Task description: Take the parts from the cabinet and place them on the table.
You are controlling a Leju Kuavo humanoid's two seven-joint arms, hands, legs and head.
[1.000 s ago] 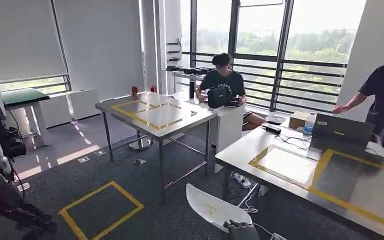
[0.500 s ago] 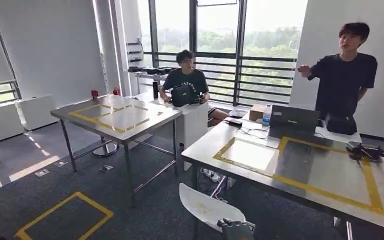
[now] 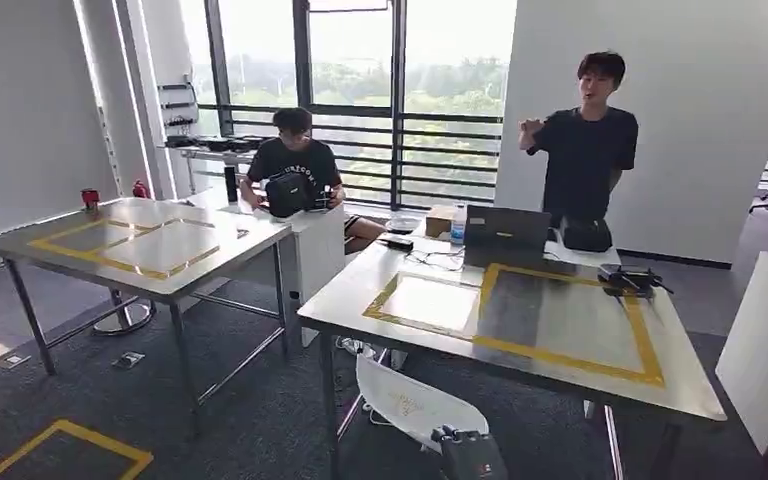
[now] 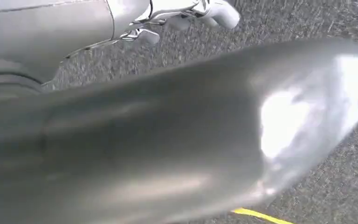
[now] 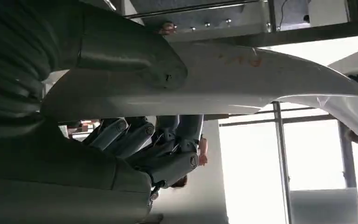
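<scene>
White part (image 5: 242, 79) clamped betw. right hand (image 5: 135, 140) thumb & fingers (image 5: 168, 165); left unclear.

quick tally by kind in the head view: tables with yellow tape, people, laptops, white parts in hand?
Taped tables: 2, left, right
People: 2, seated, standing
Laptops: 1
White parts: 1, held by the right hand
Total: 6

surfaces: I see two (image 3: 520, 330) (image 3: 130, 245)
people: two (image 3: 585, 150) (image 3: 295, 165)
laptop: one (image 3: 505, 238)
white part in my hand: one (image 3: 410, 405)
</scene>
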